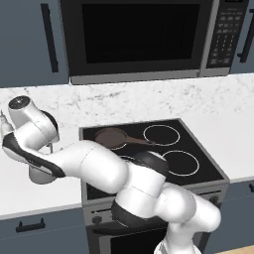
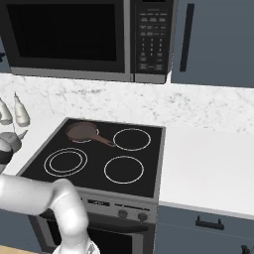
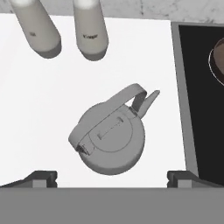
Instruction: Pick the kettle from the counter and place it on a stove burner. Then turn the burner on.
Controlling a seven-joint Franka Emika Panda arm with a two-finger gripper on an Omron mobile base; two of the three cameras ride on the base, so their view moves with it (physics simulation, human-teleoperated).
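End effector (image 3: pixel 112 177) is hanging straight over the kettle (image 3: pixel 109 138) with its fingers spread wide and nothing in them, so I'd guess it's lining up on the arched handle. Kettle sits upright on the bench (image 3: pixel 35 122) just beside the cooktop (image 3: pixel 205 105), near two white bottles (image 3: pixel 89 28) whose labels are too blurry to read.
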